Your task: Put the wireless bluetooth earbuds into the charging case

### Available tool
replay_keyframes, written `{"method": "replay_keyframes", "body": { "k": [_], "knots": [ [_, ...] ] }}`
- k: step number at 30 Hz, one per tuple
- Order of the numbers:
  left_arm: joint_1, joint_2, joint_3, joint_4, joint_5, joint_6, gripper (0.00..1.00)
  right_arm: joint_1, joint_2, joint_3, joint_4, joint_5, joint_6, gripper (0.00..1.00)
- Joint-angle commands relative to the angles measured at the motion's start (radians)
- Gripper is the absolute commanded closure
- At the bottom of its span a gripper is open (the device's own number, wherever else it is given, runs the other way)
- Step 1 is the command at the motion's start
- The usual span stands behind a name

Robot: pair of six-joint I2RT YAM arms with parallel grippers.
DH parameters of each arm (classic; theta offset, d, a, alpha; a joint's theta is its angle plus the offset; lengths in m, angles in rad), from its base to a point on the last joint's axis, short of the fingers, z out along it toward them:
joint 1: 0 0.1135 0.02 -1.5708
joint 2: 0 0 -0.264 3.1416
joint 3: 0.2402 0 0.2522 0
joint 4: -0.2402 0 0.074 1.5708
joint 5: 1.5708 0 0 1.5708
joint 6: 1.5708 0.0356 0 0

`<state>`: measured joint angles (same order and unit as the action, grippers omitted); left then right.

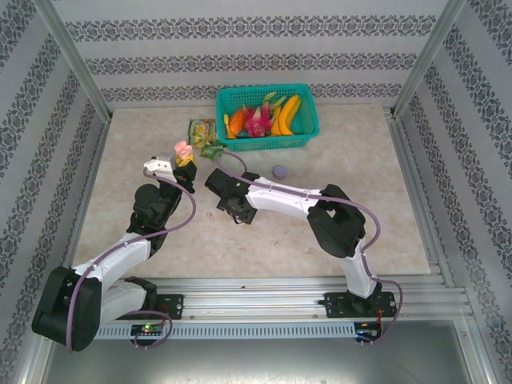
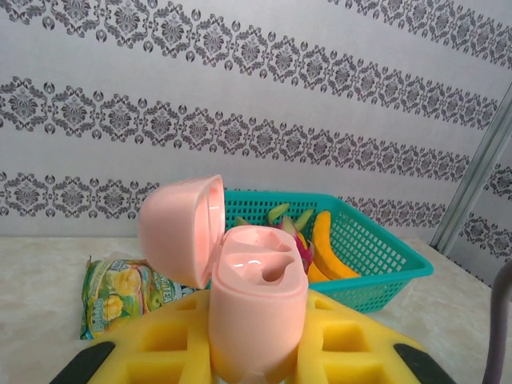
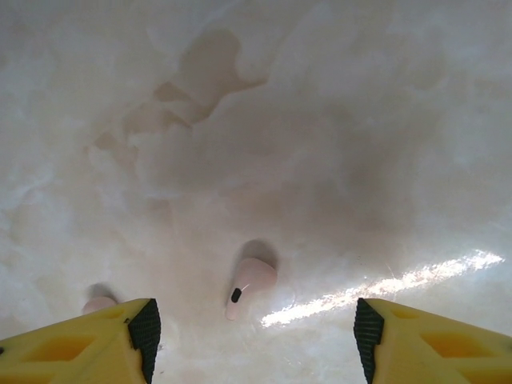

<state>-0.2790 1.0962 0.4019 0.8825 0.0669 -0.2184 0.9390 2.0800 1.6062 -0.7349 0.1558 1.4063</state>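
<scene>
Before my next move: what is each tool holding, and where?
The left tool grips the open pink case by its lower body; the right tool holds nothing.

Pale pink case, pale pink earbud, yellow jaws, teal basket, cream marbled table, damask-striped walls

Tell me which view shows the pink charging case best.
Left wrist view: the pink charging case sits close up, upright between the left gripper's yellow fingers, lid hinged open, both earbud wells visible. The top external view gives just a small pink shape at that gripper's tip, no interior detail.
</scene>
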Motion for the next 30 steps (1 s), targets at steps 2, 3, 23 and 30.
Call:
{"method": "replay_keyframes", "body": {
  "k": [2,3,23,30],
  "knots": [
    [0.012,-0.028,0.001,0.063,-0.029,-0.010,1.00,0.009,0.049,0.048,-0.050,-0.016,0.062,0.37],
    [0.012,-0.030,0.000,0.064,-0.033,-0.010,1.00,0.009,0.058,0.056,-0.050,-0.020,0.066,0.38],
    [0.011,-0.032,-0.009,0.081,-0.043,-0.022,1.00,0.020,0.140,0.105,-0.064,-0.049,0.093,0.50],
    [0.011,-0.030,-0.014,0.083,-0.050,-0.022,1.00,0.023,0.180,0.170,-0.122,-0.036,0.057,0.52]
  ]
}}
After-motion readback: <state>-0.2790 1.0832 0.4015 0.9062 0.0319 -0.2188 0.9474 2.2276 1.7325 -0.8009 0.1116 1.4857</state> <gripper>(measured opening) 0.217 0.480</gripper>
